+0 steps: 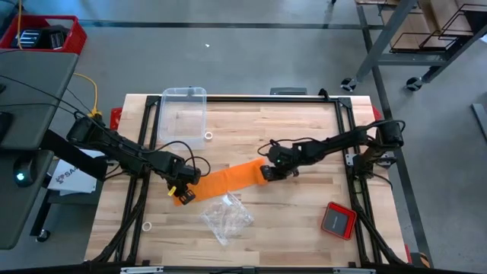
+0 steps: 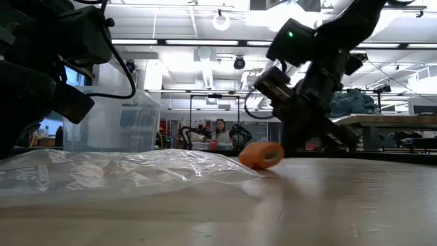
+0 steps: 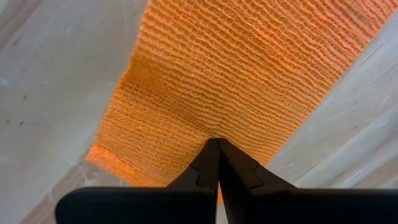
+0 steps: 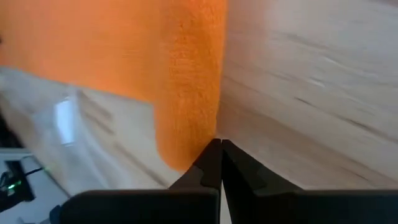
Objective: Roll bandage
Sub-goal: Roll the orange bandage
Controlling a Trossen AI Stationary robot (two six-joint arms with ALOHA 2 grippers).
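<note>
The bandage lies as a flat orange band on the worktop, running diagonally between the two arms, with one end already curled into a small roll at the right arm's side.

Right end effector sits at that rolled end, fingers pressed together, tips against the roll's edge per the right wrist view. It does not look like a pinch, more a push contact.

Left end effector is at the opposite, loose end, fingers also pressed together, tips resting on the weave. Whether it traps fabric or only pins it down cannot be told.

Judgement on doing the step well: left should hold the tail flat and taut so the band does not skid; right should push the roll along the band's axis, square to its edges, otherwise it likely cones. The weave looks soft and stretchy, so light downforce; too much probably drags the whole strip.

Surface: light wooden slab in a black frame. A crumpled clear plastic bag lies just beside the band, near its middle, a possible snag. A clear plastic box stands at the far side, a red square device well apart on the right, two small white rings too.

Room: grey floor, workshop benches, ceiling lights; a person shows far back in the low view.
</note>
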